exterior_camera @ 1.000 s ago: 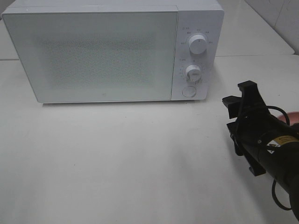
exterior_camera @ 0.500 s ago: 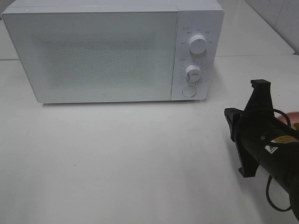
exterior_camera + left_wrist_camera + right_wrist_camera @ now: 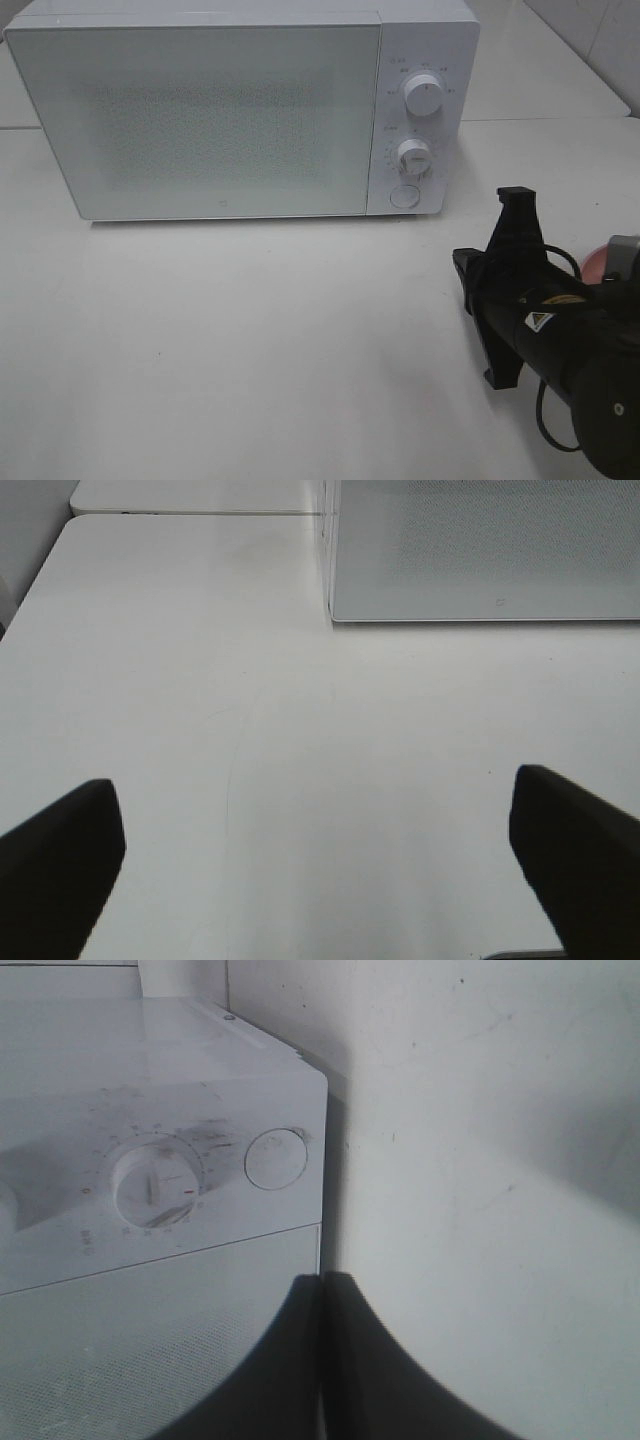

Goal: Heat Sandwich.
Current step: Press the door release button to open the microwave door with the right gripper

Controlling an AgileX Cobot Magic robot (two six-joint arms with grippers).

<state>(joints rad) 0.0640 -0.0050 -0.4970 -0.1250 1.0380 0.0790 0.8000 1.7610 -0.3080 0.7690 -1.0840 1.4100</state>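
Note:
The sandwich is hidden from every view. Only a sliver of the pink plate shows behind my right arm at the table's right edge. The white microwave stands at the back with its door closed. My right gripper is shut on nothing, rolled on its side, and points at the microwave's control panel, short of the round door button. In the right wrist view its fingers meet in front of that button and the lower knob. My left gripper stands open over bare table, near the microwave's left front corner.
Two knobs sit above the door button on the microwave's right panel. A seam between two tables runs behind the microwave. A tiled wall stands at the far right.
My right gripper has shut, rolled onto its side and shifted left in front of the pink plate. The left gripper stays open.

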